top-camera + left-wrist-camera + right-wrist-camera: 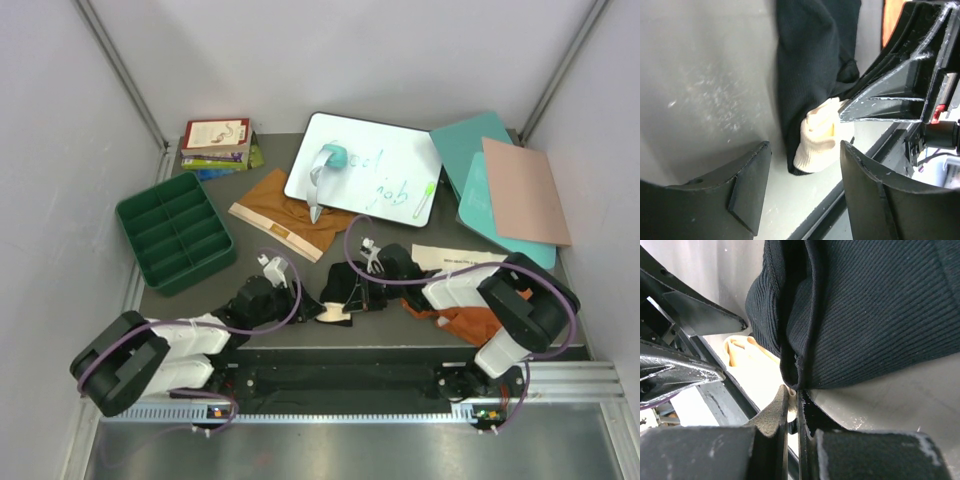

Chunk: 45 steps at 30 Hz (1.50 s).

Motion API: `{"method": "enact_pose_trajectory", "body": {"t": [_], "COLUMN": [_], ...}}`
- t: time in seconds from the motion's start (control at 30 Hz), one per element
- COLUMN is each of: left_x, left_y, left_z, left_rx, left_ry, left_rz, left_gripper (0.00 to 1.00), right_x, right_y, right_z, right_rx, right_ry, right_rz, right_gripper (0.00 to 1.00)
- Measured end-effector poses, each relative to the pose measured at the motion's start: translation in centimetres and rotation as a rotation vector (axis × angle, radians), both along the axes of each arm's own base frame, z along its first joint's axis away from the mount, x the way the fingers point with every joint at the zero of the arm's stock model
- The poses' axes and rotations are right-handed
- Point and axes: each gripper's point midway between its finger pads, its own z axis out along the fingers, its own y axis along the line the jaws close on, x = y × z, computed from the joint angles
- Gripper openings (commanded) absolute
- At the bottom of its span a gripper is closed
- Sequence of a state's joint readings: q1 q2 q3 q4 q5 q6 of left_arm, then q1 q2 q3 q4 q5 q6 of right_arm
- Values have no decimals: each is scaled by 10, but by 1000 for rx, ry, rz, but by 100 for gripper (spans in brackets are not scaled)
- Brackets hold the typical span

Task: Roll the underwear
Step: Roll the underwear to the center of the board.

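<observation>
Underwear is seen as three pieces in the top view. The black briefs (345, 290) are bunched at six o'clock on the table (320, 255), with the cream waistband (335, 316) toward the near edge. They are flanked by the left claw (300, 300) and the right claw (362, 290). The mustard briefs (285, 225) are spread flat at ten o'clock, their far edge apparently overlapped by the whiteboard (365, 170). The rust briefs (465, 322) are crumpled at four o'clock and partly covered by the right arm (480, 290). No finished roll is seen, so all three are judged to be left, and only the black pair is being worked. A green tray (175, 235) is placed at nine o'clock, books (215, 145) at eleven and boards (470, 140) at two. None of these is judged to be in the way; only the whiteboard crowds the mustard pair.

In the left wrist view the left claw (805, 185) is held wide, with nothing between its fingers. The black briefs (810, 65) and waistband (820, 137) are found just beyond it at twelve o'clock, touched by the right claw's tip.

In the right wrist view the right claw (792, 412) is closed tight, apparently pinched on the hem of the black briefs (865, 305).
</observation>
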<state>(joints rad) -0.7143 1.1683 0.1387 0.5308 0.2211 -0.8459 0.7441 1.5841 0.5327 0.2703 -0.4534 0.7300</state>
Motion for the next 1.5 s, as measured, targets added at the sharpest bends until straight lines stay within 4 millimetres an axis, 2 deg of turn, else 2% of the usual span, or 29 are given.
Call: {"method": "enact_pose_trajectory", "body": {"t": [0.17, 0.2, 0.23, 0.3, 0.33, 0.37, 0.4, 0.5, 0.6, 0.73, 0.83, 1.03, 1.13, 1.5], "left_x": [2, 3, 4, 5, 5, 4, 3, 3, 3, 2, 1, -1, -1, -3], "left_y": [-6, -7, -8, -10, -11, -11, -12, -15, -15, -15, -16, -16, -16, -18], "left_z": [-2, -3, -3, -6, -9, -11, -13, -14, -13, -13, -12, -12, -12, -13], "left_rx": [-18, -22, -25, -29, -28, -30, -33, -43, -48, -49, -47, -40, -38, -29], "left_ry": [-10, -12, -13, -10, -3, 5, 12, 18, 16, 15, 13, 11, 8, 3], "left_rz": [-15, -15, -19, -22, -23, -26, -28, -35, -34, -36, -38, -40, -38, -37], "left_gripper": [57, 53, 45, 35, 27, 24, 22, 17, 15, 15, 15, 15, 15, 15], "right_x": [0, 0, 0, 0, 0, 0, 0, 1, 9, 16, 18, 44, 53, 56], "right_y": [0, 0, 0, 0, 0, 0, 0, 0, -4, -24, -34, -18, -9, 6], "right_z": [0, 0, 0, 0, 0, 0, 0, 0, 9, 14, 19, 41, 43, 18], "right_rx": [0, 1, 0, 0, 0, 0, 0, -20, -59, -169, -225, -217, -206, -203], "right_ry": [3, 4, 5, 6, 6, 7, 8, 17, -13, -59, -75, -143, -158, -108], "right_rz": [-3, -3, -4, -5, -5, -5, -5, -7, -27, -72, -85, -83, -79, -31], "right_gripper": [0, 0, 0, 0, 5, 11, 23, 46, 54, 55, 48, 43, 42, 40]}}
